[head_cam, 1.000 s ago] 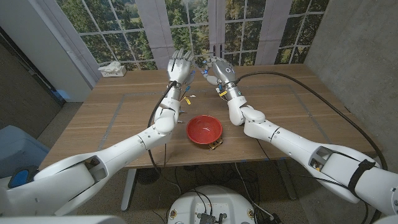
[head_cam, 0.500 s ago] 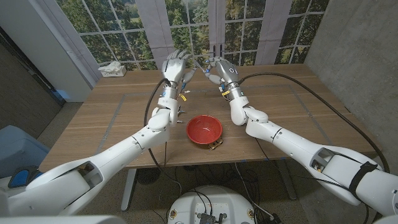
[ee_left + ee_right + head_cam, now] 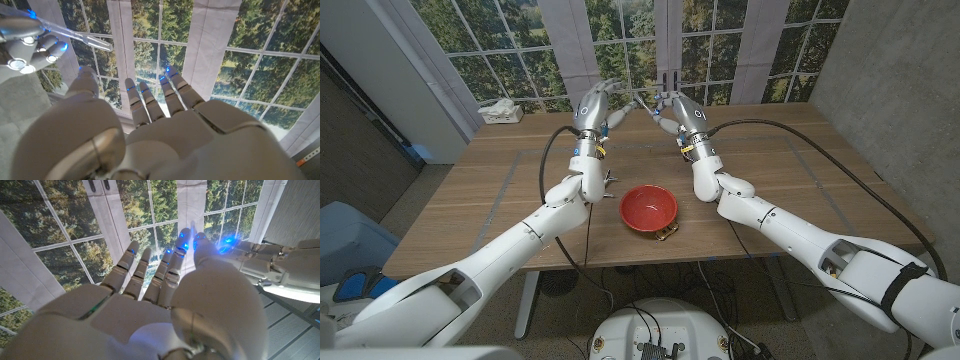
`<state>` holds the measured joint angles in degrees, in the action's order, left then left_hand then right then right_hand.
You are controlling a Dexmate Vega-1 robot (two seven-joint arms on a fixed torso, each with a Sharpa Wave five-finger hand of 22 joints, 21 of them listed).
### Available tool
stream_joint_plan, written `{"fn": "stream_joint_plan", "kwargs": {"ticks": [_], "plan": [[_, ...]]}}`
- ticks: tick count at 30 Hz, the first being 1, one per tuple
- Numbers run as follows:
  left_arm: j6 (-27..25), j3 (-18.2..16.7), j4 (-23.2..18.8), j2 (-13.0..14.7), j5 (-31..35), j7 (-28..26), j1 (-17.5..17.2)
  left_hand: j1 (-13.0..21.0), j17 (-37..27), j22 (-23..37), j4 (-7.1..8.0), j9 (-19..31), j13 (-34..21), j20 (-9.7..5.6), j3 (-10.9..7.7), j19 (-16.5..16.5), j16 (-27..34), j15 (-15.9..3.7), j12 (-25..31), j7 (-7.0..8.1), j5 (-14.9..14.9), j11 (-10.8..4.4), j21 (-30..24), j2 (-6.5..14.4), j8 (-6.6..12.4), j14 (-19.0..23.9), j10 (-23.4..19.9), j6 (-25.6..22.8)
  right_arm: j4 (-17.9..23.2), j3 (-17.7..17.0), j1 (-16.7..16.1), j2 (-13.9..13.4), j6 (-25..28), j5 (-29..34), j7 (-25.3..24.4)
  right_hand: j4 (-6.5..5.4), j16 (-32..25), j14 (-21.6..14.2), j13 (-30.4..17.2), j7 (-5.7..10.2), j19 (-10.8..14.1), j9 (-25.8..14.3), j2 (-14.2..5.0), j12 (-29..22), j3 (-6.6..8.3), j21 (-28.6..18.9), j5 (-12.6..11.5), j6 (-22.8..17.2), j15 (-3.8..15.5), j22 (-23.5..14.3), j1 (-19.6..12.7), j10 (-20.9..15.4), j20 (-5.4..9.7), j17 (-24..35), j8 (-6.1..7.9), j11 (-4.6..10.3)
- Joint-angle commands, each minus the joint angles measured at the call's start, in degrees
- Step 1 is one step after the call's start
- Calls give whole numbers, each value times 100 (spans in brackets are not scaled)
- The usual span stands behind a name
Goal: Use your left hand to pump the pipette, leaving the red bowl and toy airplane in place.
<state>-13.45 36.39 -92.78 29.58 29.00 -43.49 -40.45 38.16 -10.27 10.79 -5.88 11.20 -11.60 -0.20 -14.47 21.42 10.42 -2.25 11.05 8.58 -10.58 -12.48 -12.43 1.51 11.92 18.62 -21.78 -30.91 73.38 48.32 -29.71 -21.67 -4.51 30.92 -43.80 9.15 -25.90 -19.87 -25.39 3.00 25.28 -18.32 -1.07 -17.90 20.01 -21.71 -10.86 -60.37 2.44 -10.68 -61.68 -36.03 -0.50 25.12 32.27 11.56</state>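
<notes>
Left hand (image 3: 593, 104) has risen toward the pipette (image 3: 80, 35).

The red bowl (image 3: 649, 208) hides most of the toy airplane (image 3: 667, 233).

left hand (image 3: 165, 125) fingers spread | right hand (image 3: 25, 47) pinches pipette (image 3: 75, 34)

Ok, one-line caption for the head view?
Both hands raised by the window, right hand holding pipette, left hand near it, red bowl untouched.
</notes>
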Motion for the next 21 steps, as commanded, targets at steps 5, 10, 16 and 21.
{"fn": "stream_joint_plan", "kwargs": {"ticks": [5,10,16,21], "plan": [[1665,-880,2,-99,-2432,987,-347,-93,-6,33,-42,7,-10,97,-17,-44,14,-605,13,-165,10,159,-11,-1,-3,8,20,20,-49,-109,-42,-14,-288,-53,-121,10,-19,31,-36,28,46,5,-39,40,-8,-54,-15,-24,926,-20,-28,-20,16,19,31,-35],[1865,-995,10,-100,-2831,1285,-396,-115,-4,37,-72,8,-11,147,-18,-106,-2,-548,7,-250,15,245,8,-22,-12,-47,59,51,-3,-133,-73,-28,-278,-14,-171,10,-17,29,-43,26,59,18,-39,43,-9,-60,-12,-34,931,-21,-28,-22,24,21,33,-24],[2025,-1095,-18,-119,-3200,1541,-460,-159,-5,40,-89,11,-12,174,-7,-142,-1,-504,13,-359,24,304,15,-49,-9,-74,70,52,91,-167,-128,-79,-330,12,-216,15,-18,29,-52,18,64,35,-45,47,-7,-63,-11,-41,945,-22,-42,-27,34,26,34,-18],[2092,-1182,-64,-132,-3590,1810,-511,-188,-6,43,-99,12,-12,200,0,-172,6,-452,26,-420,30,338,22,-65,0,-75,53,34,159,-189,-172,-118,-396,74,-298,21,-18,41,-60,22,67,43,-40,50,-13,-65,-8,-44,951,-23,-53,-31,39,33,37,-17]]}}
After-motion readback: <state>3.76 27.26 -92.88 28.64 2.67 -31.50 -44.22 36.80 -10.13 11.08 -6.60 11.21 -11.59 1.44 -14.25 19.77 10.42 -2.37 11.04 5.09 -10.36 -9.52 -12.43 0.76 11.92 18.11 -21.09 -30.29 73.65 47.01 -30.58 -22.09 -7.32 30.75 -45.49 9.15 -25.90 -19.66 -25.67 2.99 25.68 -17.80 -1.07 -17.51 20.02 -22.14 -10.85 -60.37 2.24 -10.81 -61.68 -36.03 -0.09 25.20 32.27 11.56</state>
